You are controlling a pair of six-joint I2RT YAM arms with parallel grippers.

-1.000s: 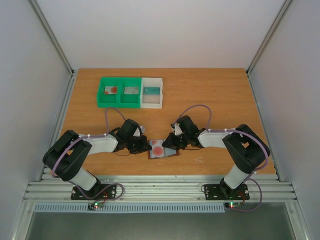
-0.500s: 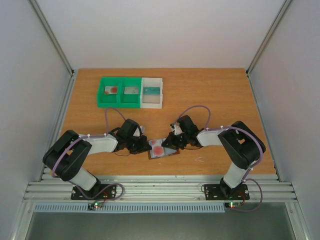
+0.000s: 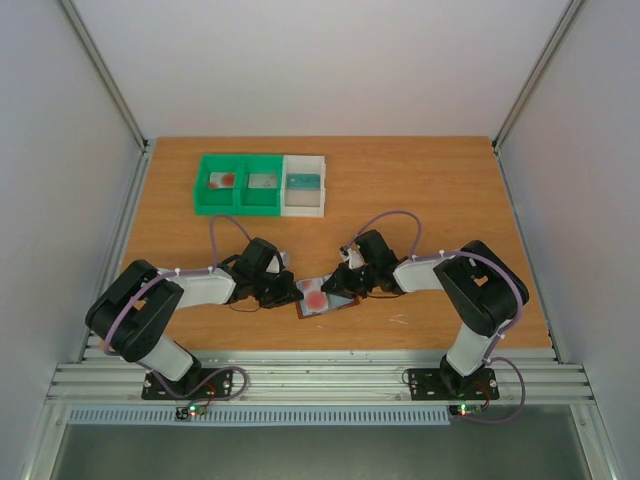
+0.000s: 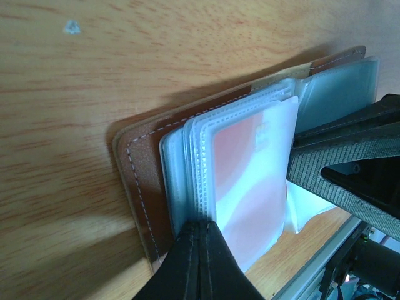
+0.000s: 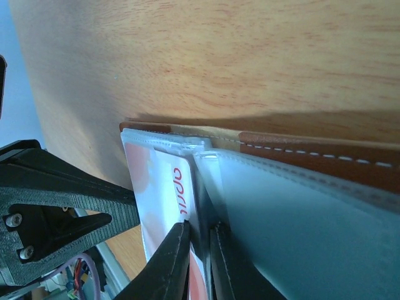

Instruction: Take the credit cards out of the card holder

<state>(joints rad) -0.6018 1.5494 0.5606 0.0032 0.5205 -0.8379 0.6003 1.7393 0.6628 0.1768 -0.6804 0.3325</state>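
Left arm [image 3: 200, 288] and right arm [image 3: 428, 272]: black joints, pale grey forearm shells, thin purple cables [image 3: 214, 232]. Bases [image 3: 190, 385] black, with red and green lights. Fingers [image 4: 181, 275] black, tapered; one bracket shows silver screws [image 5: 14, 220].

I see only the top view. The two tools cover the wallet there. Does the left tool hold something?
Observer: The left tool is shut, its tips at the edge of the clear sleeves. I cannot confirm a grip.
Operator: And the right one?
Observer: The right tool is closing on the edge of one sleeve.
Operator: Is the red card out already?
Observer: No, the red card sits inside a sleeve.
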